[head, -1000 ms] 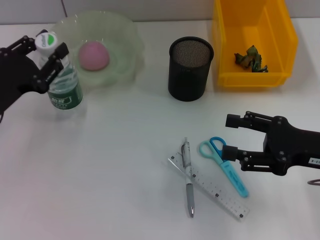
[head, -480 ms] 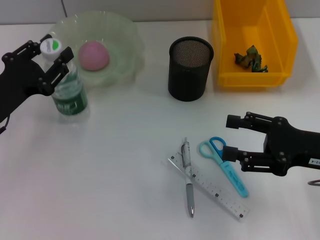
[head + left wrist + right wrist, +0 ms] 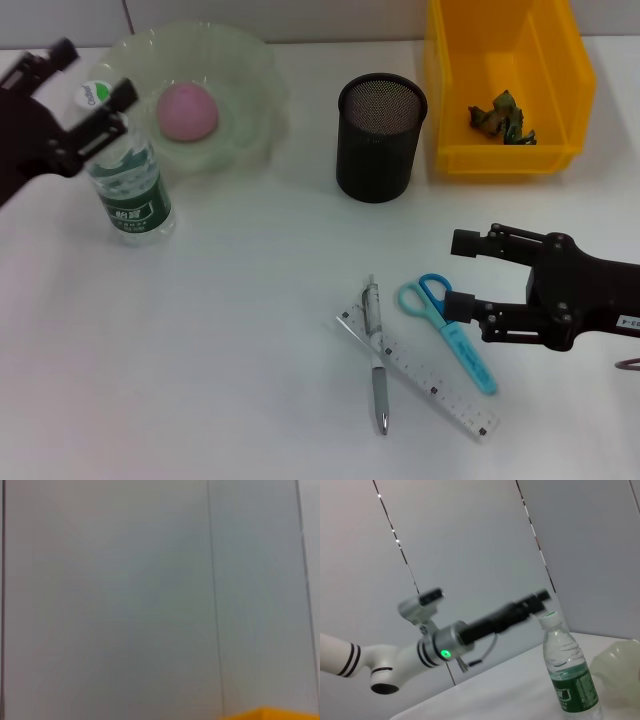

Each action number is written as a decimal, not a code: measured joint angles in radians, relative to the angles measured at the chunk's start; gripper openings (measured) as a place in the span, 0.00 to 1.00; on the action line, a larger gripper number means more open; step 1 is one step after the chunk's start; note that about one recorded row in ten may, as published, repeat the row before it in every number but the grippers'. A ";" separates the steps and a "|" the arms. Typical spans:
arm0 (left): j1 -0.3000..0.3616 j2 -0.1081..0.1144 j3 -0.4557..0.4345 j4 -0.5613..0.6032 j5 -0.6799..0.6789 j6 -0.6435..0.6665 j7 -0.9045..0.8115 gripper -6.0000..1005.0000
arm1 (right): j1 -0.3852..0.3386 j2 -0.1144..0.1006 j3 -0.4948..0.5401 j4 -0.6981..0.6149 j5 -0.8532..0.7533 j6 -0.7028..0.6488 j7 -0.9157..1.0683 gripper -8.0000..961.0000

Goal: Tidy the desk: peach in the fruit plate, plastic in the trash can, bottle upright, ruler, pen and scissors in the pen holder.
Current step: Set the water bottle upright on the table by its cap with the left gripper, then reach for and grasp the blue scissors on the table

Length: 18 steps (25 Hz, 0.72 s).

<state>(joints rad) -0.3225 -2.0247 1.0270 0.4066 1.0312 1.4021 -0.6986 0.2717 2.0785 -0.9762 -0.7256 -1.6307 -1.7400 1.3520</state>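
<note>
Bottle (image 3: 125,180) stood upright on the tabletop (image 3: 200,350), just beside the fruit plate (image 3: 240,100) holding the peach (image 3: 186,110). Left hand (image 3: 85,95) was open, fingers spread either side of the bottle cap, not gripping. Right hand (image 3: 462,272) hovered open next to the scissors (image 3: 450,330). Pen (image 3: 377,350) lay across the ruler (image 3: 420,375). Pen holder (image 3: 380,138) stood beside the trash can (image 3: 505,85), plastic (image 3: 503,117) inside it.

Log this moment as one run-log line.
clear plastic water bottle: upright, released | left gripper: open at cap | right gripper: open by blue-handled scissors
</note>
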 joint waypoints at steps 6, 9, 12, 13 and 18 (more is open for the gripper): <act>0.078 0.015 -0.056 0.160 0.004 0.304 -0.178 0.79 | -0.004 0.000 0.043 -0.001 0.002 -0.005 -0.001 0.86; 0.078 0.022 -0.044 0.162 0.039 0.414 -0.187 0.79 | -0.008 0.000 0.108 -0.005 0.007 -0.025 0.000 0.86; 0.047 0.008 -0.020 0.161 0.252 0.494 -0.190 0.79 | -0.009 -0.001 0.138 -0.020 0.007 -0.041 0.028 0.86; 0.041 0.005 -0.015 0.160 0.285 0.493 -0.190 0.79 | -0.010 -0.001 0.149 -0.038 0.004 -0.049 0.050 0.86; 0.009 -0.037 -0.005 0.147 0.517 0.390 -0.192 0.79 | -0.023 -0.001 0.167 -0.254 -0.071 -0.070 0.269 0.86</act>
<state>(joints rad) -0.3138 -2.0621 1.0217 0.5534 1.5482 1.7918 -0.8908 0.2489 2.0776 -0.8089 -0.9800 -1.7016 -1.8103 1.6209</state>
